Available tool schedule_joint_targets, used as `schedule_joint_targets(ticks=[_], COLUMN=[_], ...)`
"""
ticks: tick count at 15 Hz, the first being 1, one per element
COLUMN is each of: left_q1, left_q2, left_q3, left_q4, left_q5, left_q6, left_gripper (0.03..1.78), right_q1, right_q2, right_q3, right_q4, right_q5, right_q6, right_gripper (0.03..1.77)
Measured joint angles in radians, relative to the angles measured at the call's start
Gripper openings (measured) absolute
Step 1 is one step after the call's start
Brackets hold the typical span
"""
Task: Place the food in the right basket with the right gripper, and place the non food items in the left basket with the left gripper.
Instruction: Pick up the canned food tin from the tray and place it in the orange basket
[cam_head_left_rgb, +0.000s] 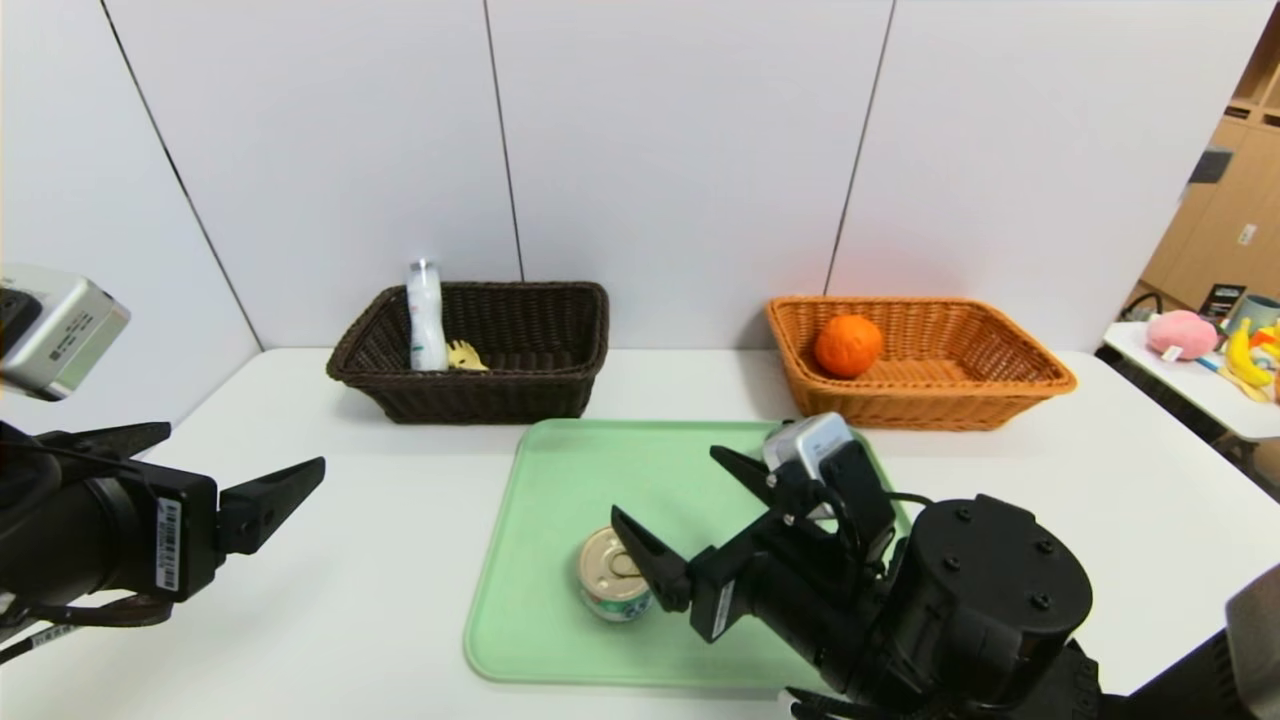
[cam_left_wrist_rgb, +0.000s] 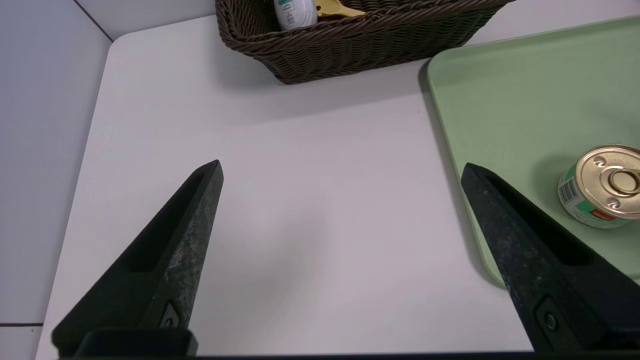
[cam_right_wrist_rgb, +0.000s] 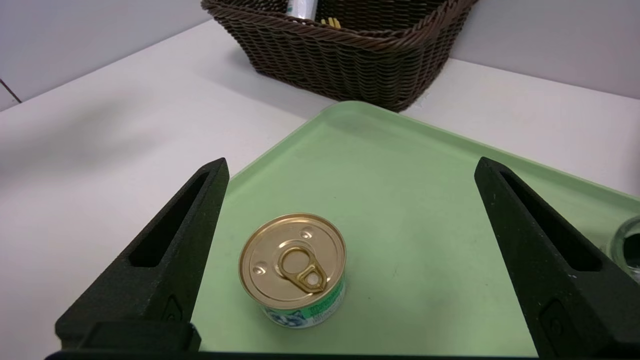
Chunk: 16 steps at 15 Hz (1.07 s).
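Tray (cam_head_left_rgb: 560, 470): green, centre of table; holds tin can (cam_head_left_rgb: 612, 573), upright.
Right gripper (cam_head_left_rgb: 690, 510): jaws wide apart, above the tray beside the can, holding nothing.
Left gripper (cam_head_left_rgb: 240, 470): jaws apart, empty, over bare table left of the tray.
Dark basket (cam_head_left_rgb: 470, 395): white bottle (cam_head_left_rgb: 427, 318) and yellow spoon (cam_head_left_rgb: 466, 356), both partly hidden by the rim.
Tan basket (cam_head_left_rgb: 930, 405): orange (cam_head_left_rgb: 848, 345).
Glass dish (cam_right_wrist_rgb: 625, 247): probable, cut off at the frame edge.

In the right wrist view a glass dish (cam_right_wrist_rgb: 625, 247) was cut off by the picture's edge, and the head view hid it behind the right arm. The dark basket (cam_head_left_rgb: 470, 350) hid most of the yellow spoon (cam_head_left_rgb: 466, 356). The can's (cam_head_left_rgb: 612, 575) label print was too small to read.
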Motion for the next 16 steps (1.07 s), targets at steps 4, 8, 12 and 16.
schedule_joint_targets(ticks=[4,8,12,16], left_q1=[0.0,0.0,0.0,0.0], left_q2=[-0.022,-0.028,-0.031,-0.041], left_q3=[0.013,0.02,0.023,0.033], left_q4=[0.0,0.0,0.0,0.0], left_q5=[0.0,-0.002,-0.002,-0.003], left_q6=[-0.001,0.0,0.0,0.0], left_gripper=[1.69,1.69,1.69,1.69], right_q1=[0.049,0.083,0.109,0.118], right_q2=[0.059,0.088,0.123,0.147], right_q3=[0.023,0.054,0.069,0.05], right_q4=[-0.046,-0.052,-0.058,-0.06], right_q5=[-0.029,-0.056,-0.063,-0.064], right_q6=[-0.008,0.0,0.0,0.0], right_gripper=[1.7,1.7,1.7,1.7])
